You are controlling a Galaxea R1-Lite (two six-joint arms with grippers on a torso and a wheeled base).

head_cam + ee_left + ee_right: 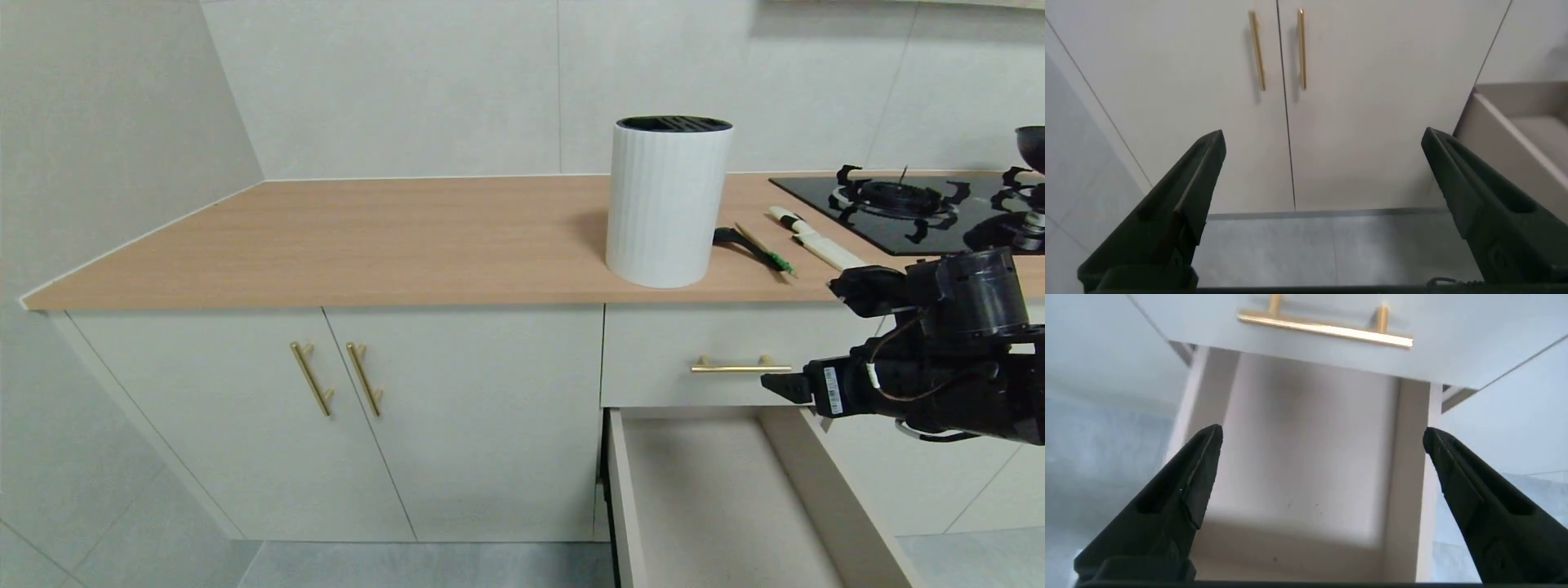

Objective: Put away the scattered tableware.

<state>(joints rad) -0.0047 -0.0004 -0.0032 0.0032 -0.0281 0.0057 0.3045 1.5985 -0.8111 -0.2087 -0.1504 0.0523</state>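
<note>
Tableware lay on the wooden counter [408,237], right of centre in the head view: black utensil with green tip [727,237], wooden chopstick [749,234] and white-handled utensil [816,243], all just right of the white slotted holder [665,204]. Right gripper [1321,437] was spread wide and empty over the open drawer [1315,457]. Left gripper [1323,135] was also wide and empty, facing the cabinet doors [1372,106].

Drawer [710,490] open below; canister [668,204] walls utensils' [735,239] left side.
</note>
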